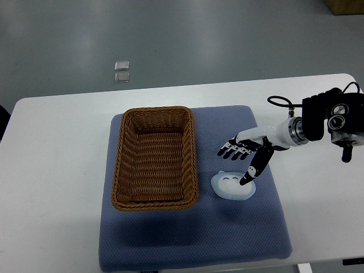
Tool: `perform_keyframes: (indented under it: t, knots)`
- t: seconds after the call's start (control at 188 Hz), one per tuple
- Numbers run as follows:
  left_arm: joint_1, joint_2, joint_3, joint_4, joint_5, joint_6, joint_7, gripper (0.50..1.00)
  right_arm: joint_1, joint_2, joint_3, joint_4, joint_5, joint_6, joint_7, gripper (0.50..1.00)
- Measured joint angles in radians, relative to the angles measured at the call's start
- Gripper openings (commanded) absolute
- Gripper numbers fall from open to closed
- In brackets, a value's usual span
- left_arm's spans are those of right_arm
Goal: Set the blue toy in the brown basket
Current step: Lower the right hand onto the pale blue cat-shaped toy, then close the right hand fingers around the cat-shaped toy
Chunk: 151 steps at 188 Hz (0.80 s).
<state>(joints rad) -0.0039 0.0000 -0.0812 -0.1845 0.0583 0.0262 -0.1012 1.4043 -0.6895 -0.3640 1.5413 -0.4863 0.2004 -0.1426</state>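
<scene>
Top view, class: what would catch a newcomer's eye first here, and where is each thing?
First, the right robot hand, black fingers spread, reaching in from the right, its thumb tip at the pale blue toy on the blue mat. Next, the empty brown basket, left of the toy on the same mat.

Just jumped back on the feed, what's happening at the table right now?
The right hand has reached in from the right and sits over the blue toy, fingers spread, thumb tip touching or just above the toy's top. The toy is not grasped; it lies on the blue mat, just right of the brown basket, which has nothing in it. The left arm is out of view.
</scene>
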Motion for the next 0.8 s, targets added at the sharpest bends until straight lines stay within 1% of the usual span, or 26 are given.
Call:
perform_keyframes:
  t: [0.239,0.722,0.786,0.802]
  knots:
    - [0.0,0.0,0.0,0.0,0.0,0.0,0.0,1.0,-0.047,0.007,0.007,0.0,-0.003,-0.03,0.002,0.907]
    - [0.0,0.0,0.001,-0.002,0.0,0.0,0.0,1.0,-0.13,0.013,0.04,-0.008,-0.014,-0.033,0.004,0.901]
    - [0.0,0.0,0.001,-0.002,0.0,0.0,0.0,1.0,-0.143,0.014,0.041,-0.011,-0.026,-0.034,0.005,0.893]
    - [0.0,0.0,0.001,-0.002,0.0,0.0,0.0,1.0,-0.147,0.014,0.042,-0.012,-0.029,-0.035,0.006,0.881]
